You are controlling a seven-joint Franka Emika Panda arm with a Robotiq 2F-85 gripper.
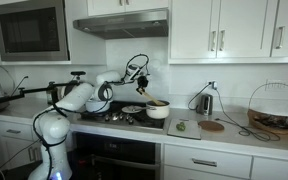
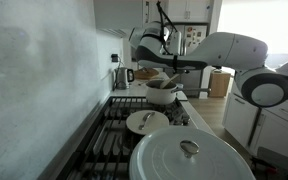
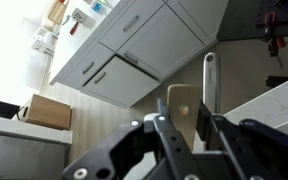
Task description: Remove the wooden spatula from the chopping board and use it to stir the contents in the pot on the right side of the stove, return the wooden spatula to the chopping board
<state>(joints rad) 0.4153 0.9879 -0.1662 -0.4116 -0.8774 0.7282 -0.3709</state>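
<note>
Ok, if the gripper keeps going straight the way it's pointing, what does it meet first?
Probably the small white pot beneath it, with the held wooden spatula touching first. The gripper is tilted, though: wrist view shows lower cabinets beyond, so depth is unclear.

You have a light-tan wooden spatula [image 3: 179,100], a black gripper [image 3: 189,122], a white, dark-rimmed pot [image 1: 157,111], a black stove [image 2: 106,142] and a pale chopping board [image 1: 189,130] with a green item.

We spot a microwave [image 1: 29,30] up left, a kettle [image 1: 206,102] and wire basket [image 1: 274,108] on the worktop's [image 1: 234,136] right.
</note>
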